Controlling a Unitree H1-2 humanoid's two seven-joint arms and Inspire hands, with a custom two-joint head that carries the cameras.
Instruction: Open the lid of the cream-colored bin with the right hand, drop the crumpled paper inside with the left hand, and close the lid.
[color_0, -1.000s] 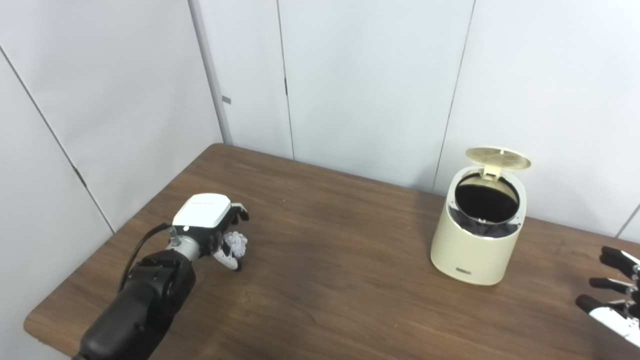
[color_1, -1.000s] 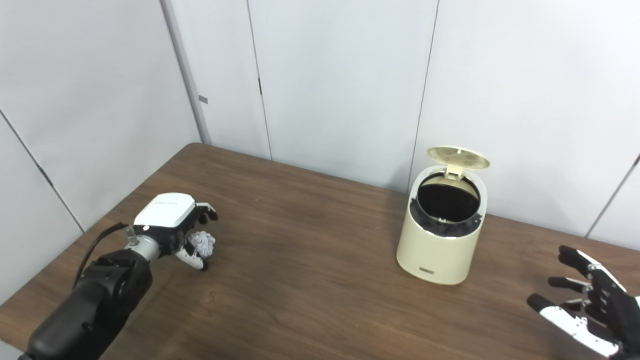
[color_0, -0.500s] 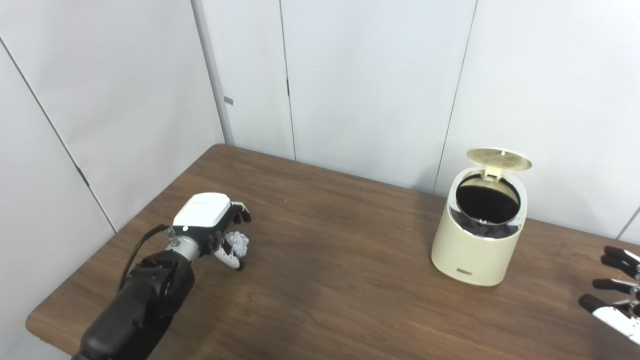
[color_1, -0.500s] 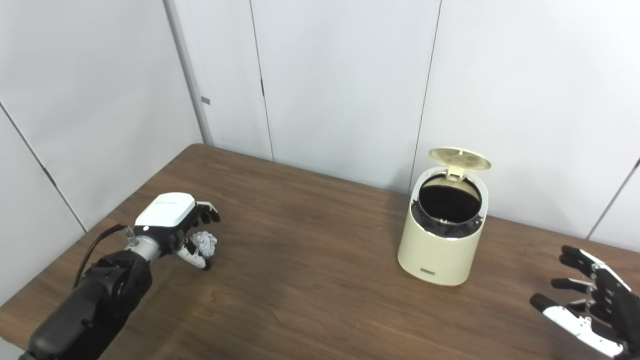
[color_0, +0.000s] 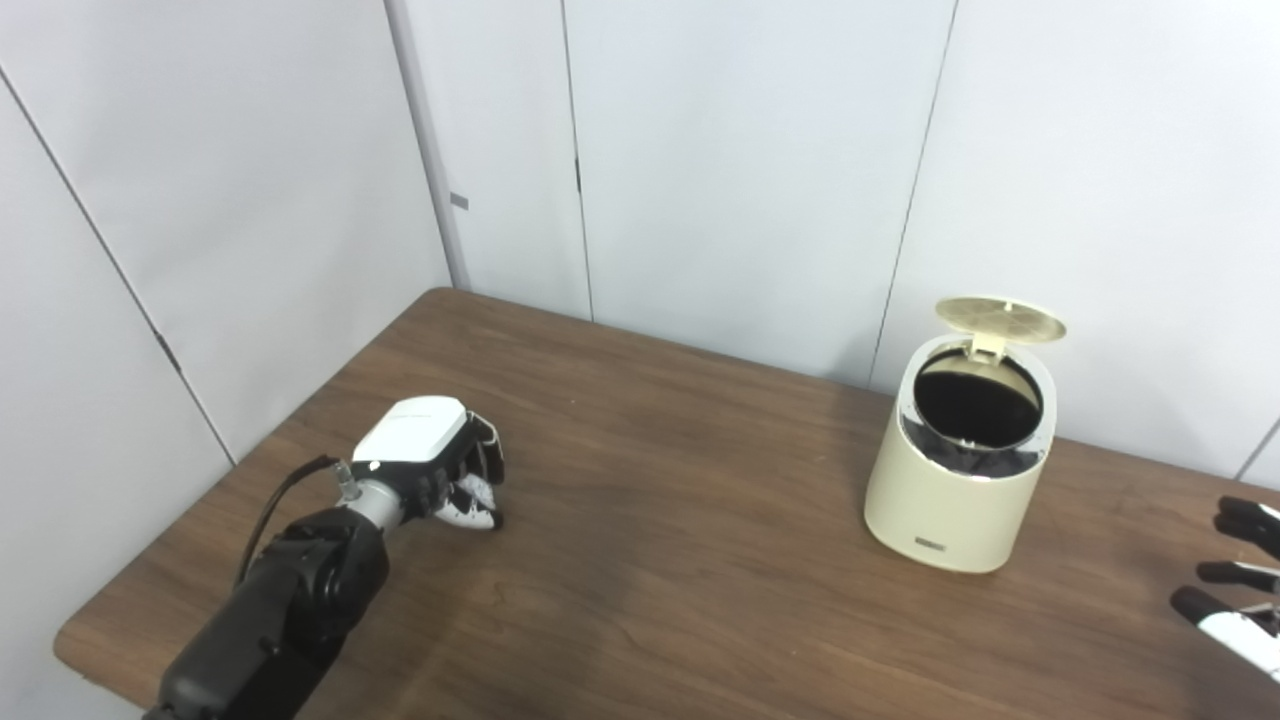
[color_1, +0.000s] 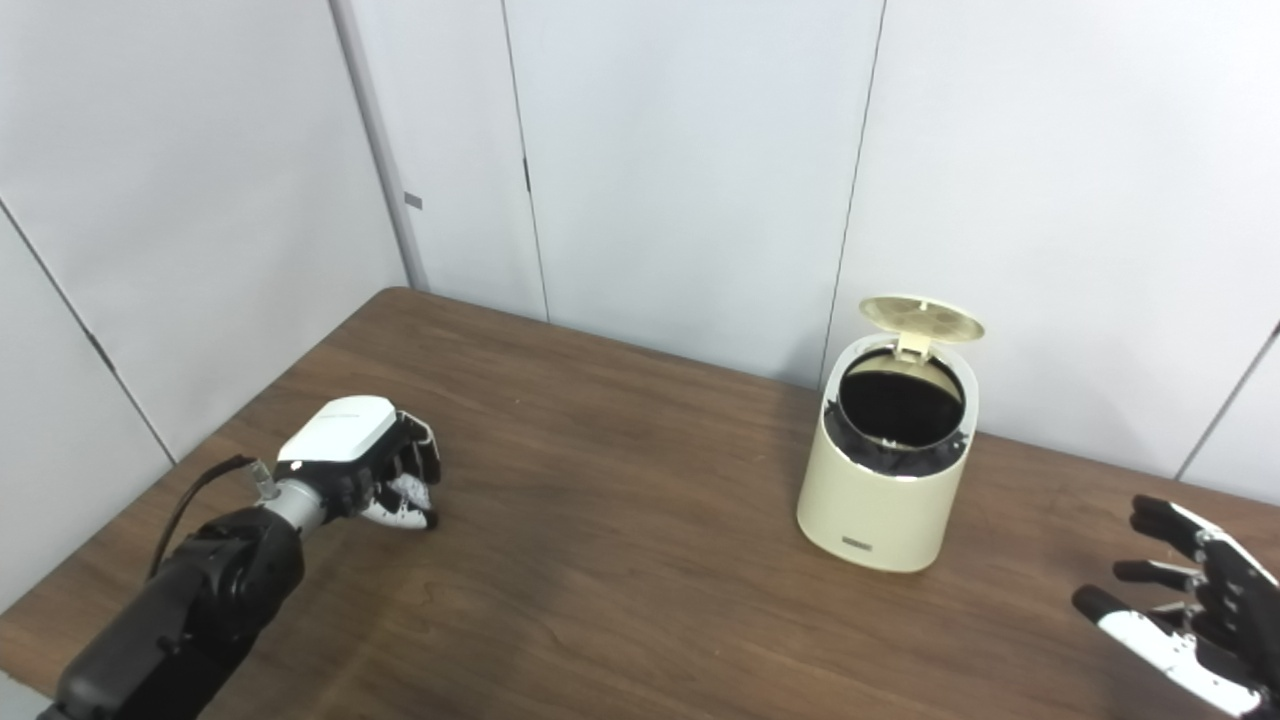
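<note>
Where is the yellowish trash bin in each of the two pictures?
Left eye view: the cream-colored bin stands right of centre on the table, lid up.
Right eye view: the same bin sits nearer the middle of the picture, still right of centre.
Shared landmark: the left hand, far to the bin's left in both.

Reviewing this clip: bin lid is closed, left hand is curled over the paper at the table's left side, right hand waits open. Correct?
Not quite: the lid stands open above the bin, as the right eye view shows. The left hand is curled over the paper; the right hand waits open.
</note>
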